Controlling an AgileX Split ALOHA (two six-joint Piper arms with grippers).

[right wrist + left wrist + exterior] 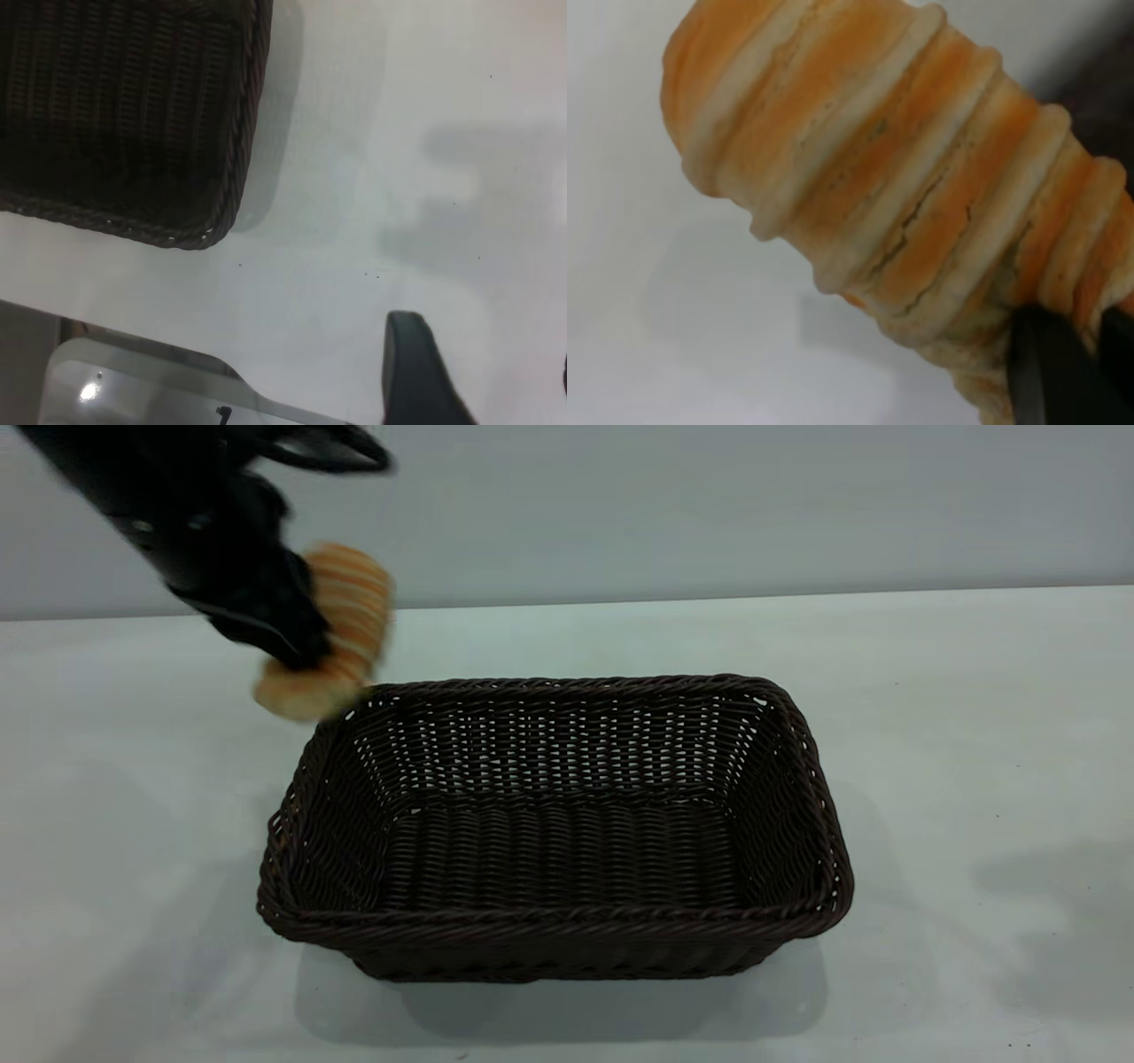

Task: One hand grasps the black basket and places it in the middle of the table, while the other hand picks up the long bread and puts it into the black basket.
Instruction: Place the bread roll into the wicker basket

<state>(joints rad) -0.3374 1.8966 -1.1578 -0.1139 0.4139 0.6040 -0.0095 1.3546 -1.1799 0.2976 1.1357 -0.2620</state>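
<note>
The black basket (556, 841) stands empty in the middle of the white table (974, 717). My left gripper (297, 642) is shut on the long bread (341, 633) and holds it in the air, just above and outside the basket's far left corner. In the left wrist view the bread (877, 177) fills the picture, with a black finger (1045, 376) pressed on its one end. My right gripper (485, 347) is open and empty above bare table beside one corner of the basket (124, 115). It does not show in the exterior view.
Grey wall behind the table. In the right wrist view the table's edge runs close by, with a shiny pale plate (133, 385) beyond it. Arm shadows lie on the table at the right (1054, 921).
</note>
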